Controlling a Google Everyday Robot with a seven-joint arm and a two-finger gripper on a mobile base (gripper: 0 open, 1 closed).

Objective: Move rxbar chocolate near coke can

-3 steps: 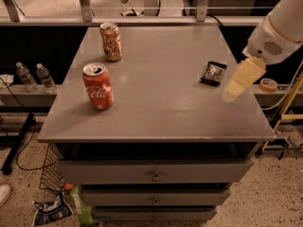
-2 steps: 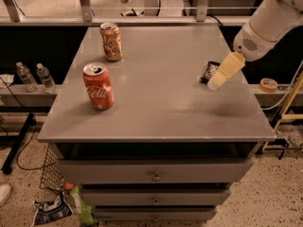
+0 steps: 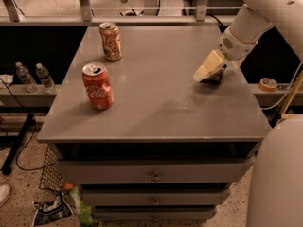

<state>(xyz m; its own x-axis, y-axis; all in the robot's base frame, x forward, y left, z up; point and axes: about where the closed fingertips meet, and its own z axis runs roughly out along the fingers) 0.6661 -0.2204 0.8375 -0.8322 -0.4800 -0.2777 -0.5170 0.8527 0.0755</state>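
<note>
The rxbar chocolate point(image 3: 215, 77) is a small flat black bar lying near the right edge of the grey table point(image 3: 156, 108). Most of it is covered by my gripper. My gripper point(image 3: 208, 68) hangs from the white arm coming in from the upper right, and sits right over the bar's left part, at or just above it. The coke can point(image 3: 97, 86) is red with white script and stands upright at the left front of the table, far from the bar.
An orange-tan patterned can point(image 3: 110, 41) stands upright at the back left. Two plastic bottles point(image 3: 34, 76) sit on a low shelf to the left. A tape roll point(image 3: 268, 84) lies on a ledge to the right. Drawers point(image 3: 154, 174) are below the tabletop.
The gripper has moved left and toward the back, from near the table's right edge to directly over the rxbar chocolate. The cans and the bar have not moved.
</note>
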